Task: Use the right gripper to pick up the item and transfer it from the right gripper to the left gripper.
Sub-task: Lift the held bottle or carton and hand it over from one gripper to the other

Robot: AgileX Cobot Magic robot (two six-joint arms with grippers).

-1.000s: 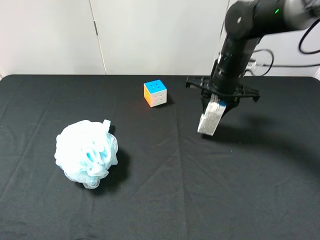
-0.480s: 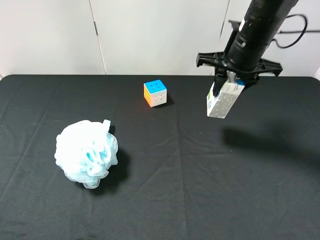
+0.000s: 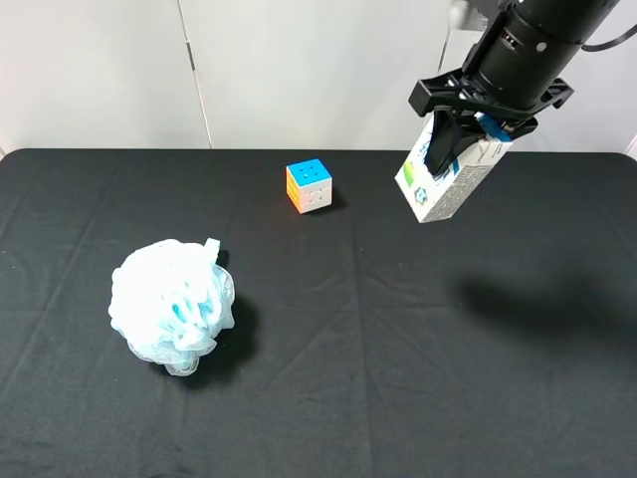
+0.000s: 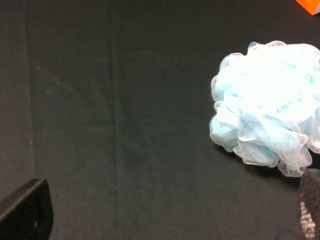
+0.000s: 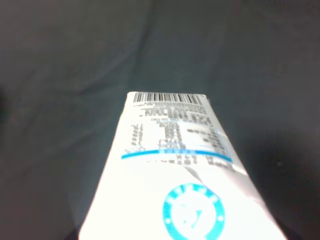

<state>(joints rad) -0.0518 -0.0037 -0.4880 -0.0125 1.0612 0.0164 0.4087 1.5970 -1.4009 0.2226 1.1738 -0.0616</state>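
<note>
The item, a white carton (image 3: 443,184) with blue and green print, hangs tilted in the air above the table's back right. My right gripper (image 3: 473,129) is shut on its upper end. In the right wrist view the carton (image 5: 170,165) fills the lower middle of the frame, barcode end pointing away, with the dark cloth far below. My left gripper (image 4: 167,212) shows only in the left wrist view as two black fingertips (image 4: 25,210) set wide apart, open and empty, above the cloth near the pouf. The left arm is out of the exterior high view.
A pale-blue mesh bath pouf (image 3: 171,304) lies at the left on the black tablecloth (image 3: 348,378); it also shows in the left wrist view (image 4: 267,100). A multicoloured puzzle cube (image 3: 309,185) sits at the back centre. A white wall stands behind the table.
My right gripper has lifted the carton off the table, moving up and slightly right; the carton now hangs higher and more tilted. The pouf and cube have not moved.
</note>
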